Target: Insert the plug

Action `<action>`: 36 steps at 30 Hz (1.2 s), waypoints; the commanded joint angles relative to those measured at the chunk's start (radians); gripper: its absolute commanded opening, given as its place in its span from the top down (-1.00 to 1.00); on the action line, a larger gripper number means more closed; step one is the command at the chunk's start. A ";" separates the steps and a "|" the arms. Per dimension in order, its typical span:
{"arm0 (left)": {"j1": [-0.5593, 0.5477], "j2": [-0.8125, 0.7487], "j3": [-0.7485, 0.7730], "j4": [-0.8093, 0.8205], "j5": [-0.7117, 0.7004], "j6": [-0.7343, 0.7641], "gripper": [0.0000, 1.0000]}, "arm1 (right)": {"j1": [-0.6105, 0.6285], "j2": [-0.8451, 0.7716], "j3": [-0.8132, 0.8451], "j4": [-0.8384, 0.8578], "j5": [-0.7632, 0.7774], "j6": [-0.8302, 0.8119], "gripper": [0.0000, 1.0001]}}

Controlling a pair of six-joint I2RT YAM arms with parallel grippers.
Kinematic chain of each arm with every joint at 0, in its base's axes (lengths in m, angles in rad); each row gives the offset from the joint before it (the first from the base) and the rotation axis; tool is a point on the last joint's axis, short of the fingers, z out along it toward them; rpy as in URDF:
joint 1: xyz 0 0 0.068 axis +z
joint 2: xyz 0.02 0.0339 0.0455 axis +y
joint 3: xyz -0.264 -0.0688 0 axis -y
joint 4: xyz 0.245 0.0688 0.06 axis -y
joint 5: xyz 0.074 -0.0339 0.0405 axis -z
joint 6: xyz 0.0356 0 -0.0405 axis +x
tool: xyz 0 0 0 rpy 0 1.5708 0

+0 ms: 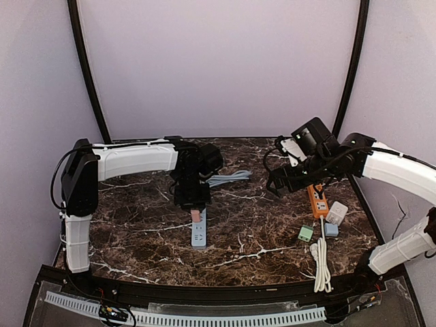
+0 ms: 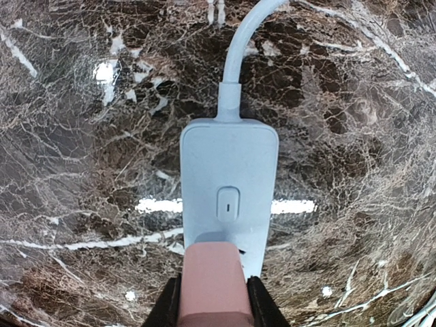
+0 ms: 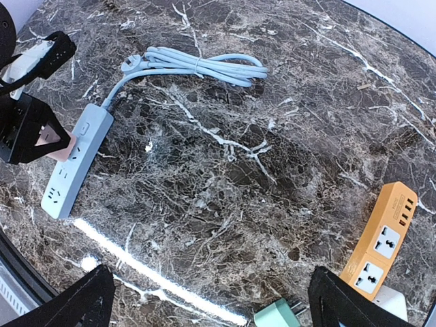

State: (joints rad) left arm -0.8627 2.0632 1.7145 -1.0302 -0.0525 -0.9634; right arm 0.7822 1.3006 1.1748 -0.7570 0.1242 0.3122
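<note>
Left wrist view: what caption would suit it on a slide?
Left gripper holds a pink plug at the pale blue power strip.

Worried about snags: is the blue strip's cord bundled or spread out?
Bundled: the cord lies in tied loops beyond the blue strip.

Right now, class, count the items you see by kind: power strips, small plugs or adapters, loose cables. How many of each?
Power strips: 2 (blue strip, orange strip)
Plugs or adapters: 4 (pink plug, green adapter, white adapter, pale blue adapter)
Loose cables: 0
Total: 6
</note>
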 commanded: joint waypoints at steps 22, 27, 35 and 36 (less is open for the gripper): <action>0.006 0.020 -0.150 0.093 0.085 0.006 0.98 | -0.006 0.010 -0.024 -0.001 0.010 0.008 -0.97; 0.004 0.042 -0.133 0.099 0.103 0.001 0.98 | -0.006 0.020 -0.018 -0.005 0.028 0.007 -0.97; 0.009 0.064 -0.059 0.039 0.065 0.049 0.98 | -0.006 0.019 -0.018 -0.030 0.100 0.014 -0.97; 0.009 0.064 -0.064 0.033 0.067 0.026 0.98 | -0.006 0.020 -0.018 -0.032 0.108 0.015 -0.97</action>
State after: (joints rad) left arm -0.8547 2.0579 1.6688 -0.9733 0.0017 -0.9264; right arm 0.7822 1.3163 1.1599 -0.7670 0.1776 0.3164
